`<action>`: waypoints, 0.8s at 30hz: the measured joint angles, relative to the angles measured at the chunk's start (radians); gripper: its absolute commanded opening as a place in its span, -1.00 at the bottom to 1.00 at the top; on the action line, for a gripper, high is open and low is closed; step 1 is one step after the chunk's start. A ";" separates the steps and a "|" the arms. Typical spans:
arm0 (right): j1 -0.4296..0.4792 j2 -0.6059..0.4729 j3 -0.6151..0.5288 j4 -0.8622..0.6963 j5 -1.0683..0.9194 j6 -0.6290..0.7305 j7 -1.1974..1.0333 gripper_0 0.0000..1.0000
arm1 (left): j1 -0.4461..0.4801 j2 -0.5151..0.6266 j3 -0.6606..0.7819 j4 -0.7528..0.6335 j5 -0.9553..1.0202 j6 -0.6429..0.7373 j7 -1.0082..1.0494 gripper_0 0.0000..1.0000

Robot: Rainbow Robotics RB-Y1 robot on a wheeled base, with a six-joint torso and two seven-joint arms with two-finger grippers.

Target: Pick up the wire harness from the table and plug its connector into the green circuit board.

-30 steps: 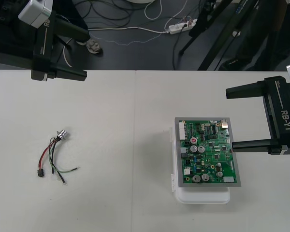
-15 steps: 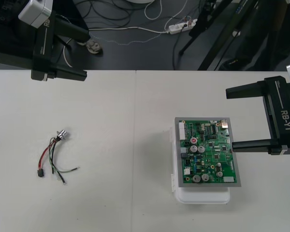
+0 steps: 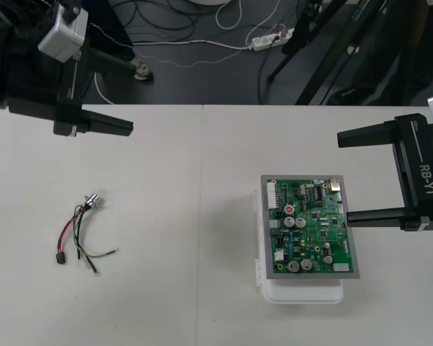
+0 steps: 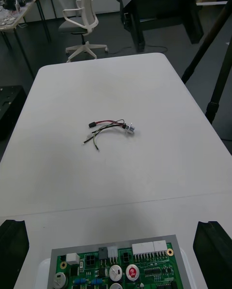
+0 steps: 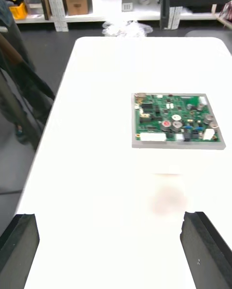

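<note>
Now the left end effector (image 3: pixel 123 90) is hanging open over the far bench (image 3: pixel 202 173) edge, the right end effector (image 3: pixel 344 175) open beside the board (image 3: pixel 310 227).

Green circuit board (image 3: pixel 309 225) on white base (image 3: pixel 303 292), red, black, green wires (image 3: pixel 76 229), pale table (image 3: pixel 166 202)

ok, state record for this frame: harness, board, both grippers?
harness: loose on table, robot's left side
plug: on table, not in board
green circuit board: on white base, robot's right side
left gripper: open, over table's far edge, beyond harness
right gripper: open, at board's right side
progress: harness not picked up
</note>
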 measured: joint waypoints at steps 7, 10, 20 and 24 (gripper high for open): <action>0.000 0.000 0.000 0.000 0.000 0.000 0.000 1.00 | 0.028 -0.022 0.000 0.000 0.000 0.000 0.000 0.73; 0.000 0.000 0.000 0.000 0.000 0.000 0.000 1.00 | 0.028 -0.022 0.001 0.000 -0.001 0.000 0.000 0.73; 0.019 0.004 0.001 0.057 -0.003 0.000 0.000 1.00 | 0.028 -0.013 0.002 0.001 -0.040 0.000 -0.240 0.73; 0.025 0.004 0.000 0.062 -0.014 0.000 0.011 1.00 | 0.028 0.011 0.002 0.001 -0.055 -0.002 -0.519 0.72</action>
